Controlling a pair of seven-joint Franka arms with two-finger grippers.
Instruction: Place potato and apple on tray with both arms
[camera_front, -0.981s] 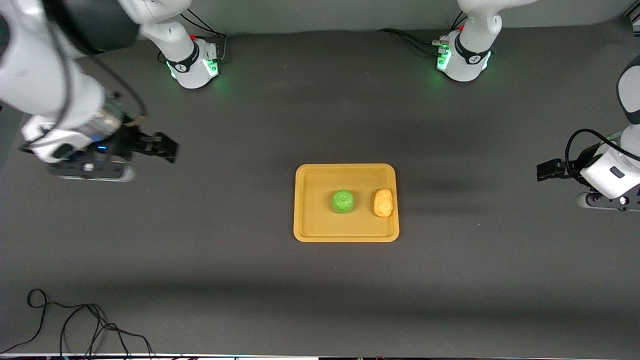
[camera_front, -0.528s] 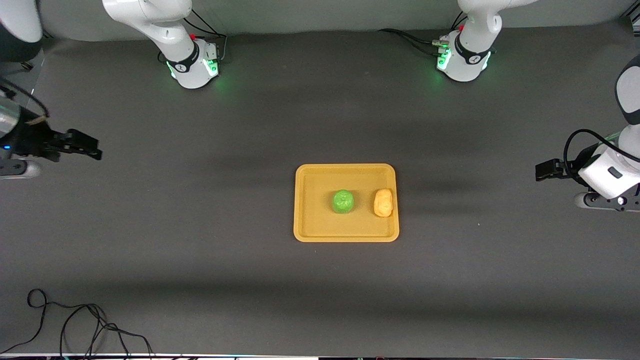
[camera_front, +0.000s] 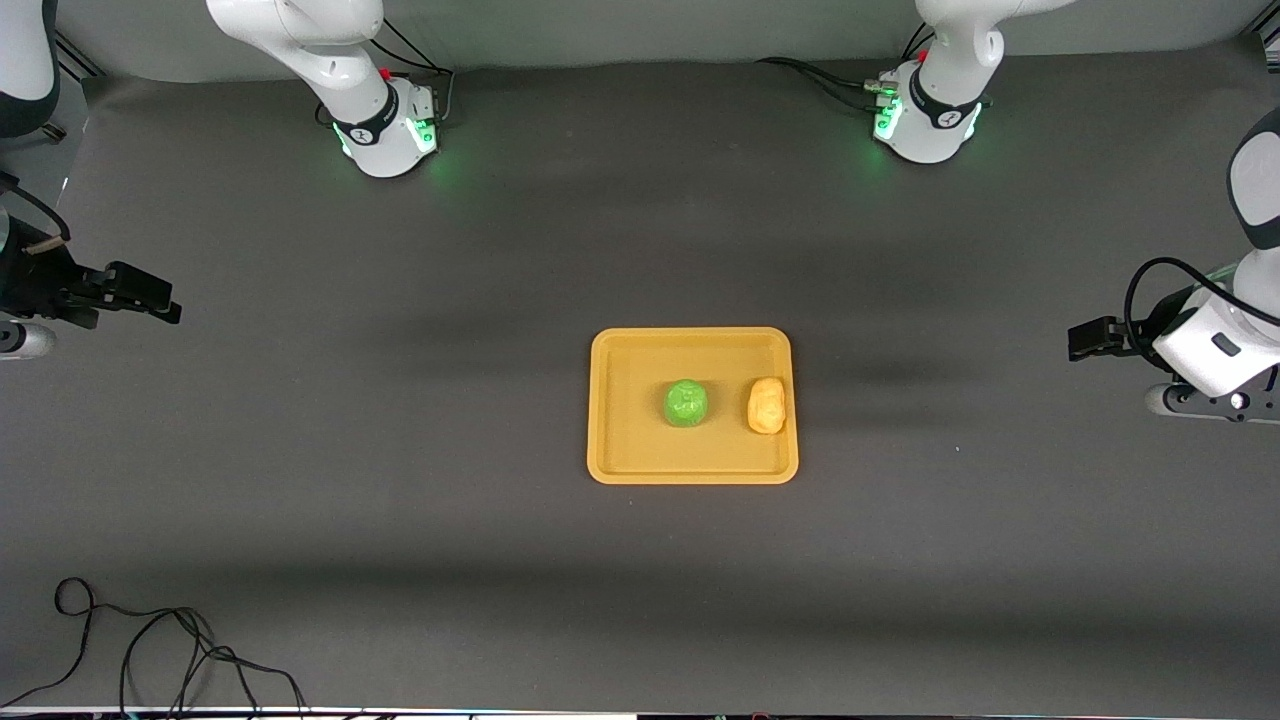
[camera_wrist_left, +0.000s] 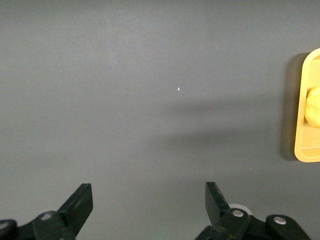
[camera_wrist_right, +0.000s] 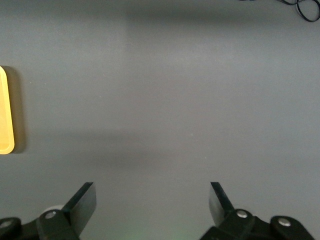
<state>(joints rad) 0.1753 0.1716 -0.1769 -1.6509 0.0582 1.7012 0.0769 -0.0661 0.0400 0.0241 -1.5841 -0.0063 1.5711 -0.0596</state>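
On the tray, mid-table, the apple and the potato lie side by side, unmoved. The right gripper has drawn back farther toward its end of the table, fingers spread and empty. The left gripper hangs over bare table at its own end, likewise spread and empty.

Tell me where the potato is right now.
In the front view the potato lies on the tray, against the rim at the left arm's end, beside the apple; the left wrist view catches its edge too.
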